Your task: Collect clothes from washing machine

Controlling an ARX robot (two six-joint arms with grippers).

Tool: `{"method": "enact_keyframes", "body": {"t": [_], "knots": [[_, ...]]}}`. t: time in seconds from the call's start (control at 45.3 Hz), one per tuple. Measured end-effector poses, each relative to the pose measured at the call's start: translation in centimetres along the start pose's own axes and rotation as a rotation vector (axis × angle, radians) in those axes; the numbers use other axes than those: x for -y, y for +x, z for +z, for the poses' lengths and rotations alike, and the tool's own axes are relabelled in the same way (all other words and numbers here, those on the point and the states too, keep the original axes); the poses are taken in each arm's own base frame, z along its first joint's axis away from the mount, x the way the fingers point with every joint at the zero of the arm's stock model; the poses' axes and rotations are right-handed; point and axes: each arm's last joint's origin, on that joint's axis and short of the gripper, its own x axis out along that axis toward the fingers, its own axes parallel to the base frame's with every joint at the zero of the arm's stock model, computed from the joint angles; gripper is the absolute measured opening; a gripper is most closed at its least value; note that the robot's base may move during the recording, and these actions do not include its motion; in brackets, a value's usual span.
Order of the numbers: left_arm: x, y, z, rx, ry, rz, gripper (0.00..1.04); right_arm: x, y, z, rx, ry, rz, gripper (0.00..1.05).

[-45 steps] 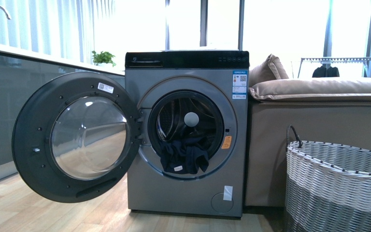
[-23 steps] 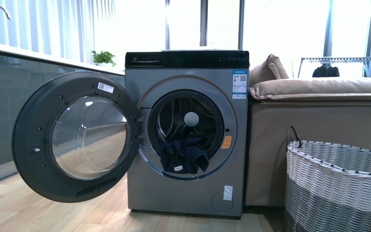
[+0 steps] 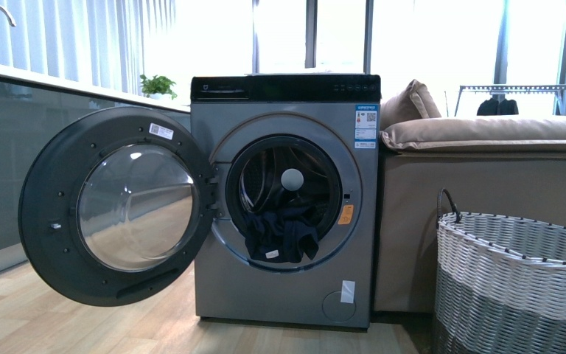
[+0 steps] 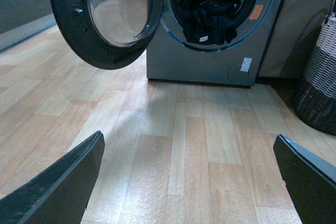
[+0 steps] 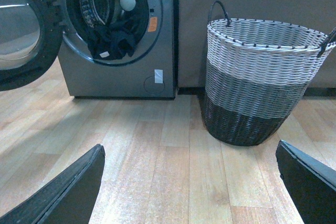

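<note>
The grey washing machine stands ahead with its round glass door swung wide open to the left. Dark navy clothes with a small white label spill over the lower lip of the drum mouth. The same clothes appear in the left wrist view and as a dark bundle in the right wrist view. My left gripper is open above bare floor, well short of the washing machine. My right gripper is open too, over the floor between the washing machine and the basket. Neither arm shows in the front view.
A grey-and-white woven basket with a dark handle stands at the right, seen also as a basket in the right wrist view. A beige sofa sits behind it. A dark counter runs along the left. Wooden floor stretches before the machine.
The view has shifted very slightly; the machine and door sit a touch higher in the frame. Clothes, door and basket have not moved.
</note>
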Motion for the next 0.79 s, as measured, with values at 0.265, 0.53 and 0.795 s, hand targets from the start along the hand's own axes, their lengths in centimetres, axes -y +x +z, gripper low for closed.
{"method": "enact_keyframes", "body": {"t": [0.265,0.53,0.795], "knots": [[0.0,0.0,0.0,0.0,0.0,0.0,0.98,0.0,0.0,0.0,0.0,0.0,0.0,0.97],[0.0,0.0,0.0,0.0,0.0,0.0,0.98,0.0,0.0,0.0,0.0,0.001,0.0,0.94],[0.0,0.0,0.0,0.0,0.001,0.0,0.52,0.0,0.0,0.0,0.0,0.001,0.0,0.47]]}}
